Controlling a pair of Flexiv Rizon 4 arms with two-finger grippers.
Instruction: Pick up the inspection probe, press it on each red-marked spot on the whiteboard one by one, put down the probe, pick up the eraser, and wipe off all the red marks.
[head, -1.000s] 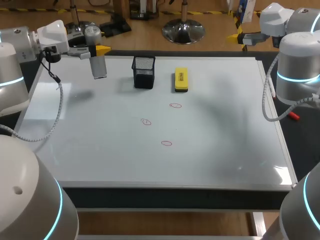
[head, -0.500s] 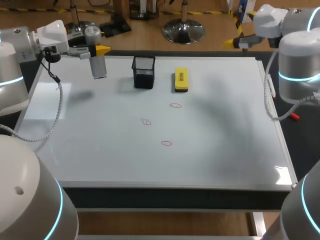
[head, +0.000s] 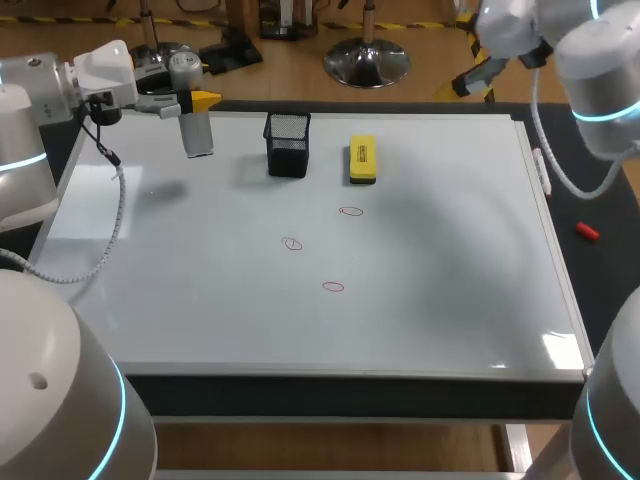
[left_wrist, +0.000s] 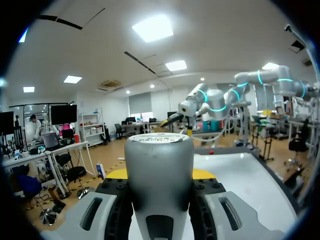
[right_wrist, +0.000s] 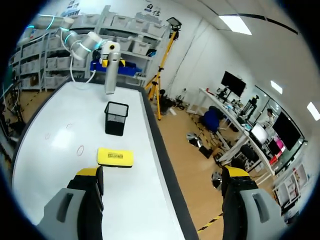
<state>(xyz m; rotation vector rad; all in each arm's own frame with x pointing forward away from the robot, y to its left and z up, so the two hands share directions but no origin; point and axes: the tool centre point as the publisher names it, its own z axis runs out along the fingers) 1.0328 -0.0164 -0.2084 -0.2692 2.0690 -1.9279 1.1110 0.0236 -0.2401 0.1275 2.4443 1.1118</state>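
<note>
Holding the inspection probe (head: 197, 130) clamped in the left fingers (head: 203, 100) while the right arm swings off past the far edge.

Both left fingers press the grey probe from two sides, and it hangs below them over the far left corner of the whiteboard (head: 200, 300), exactly as it did a second ago. The right fingers (head: 470, 82) are spread wide with nothing between them; they have drifted inward from the table's far right corner and now hover beyond the board's far edge. The yellow eraser (head: 362, 160) lies ahead of the right fingers and the black mesh cup (head: 287, 143) just past it, both unmoved. The three red marks (head: 333, 287) remain on the board, well apart from either pair of fingers.
</note>
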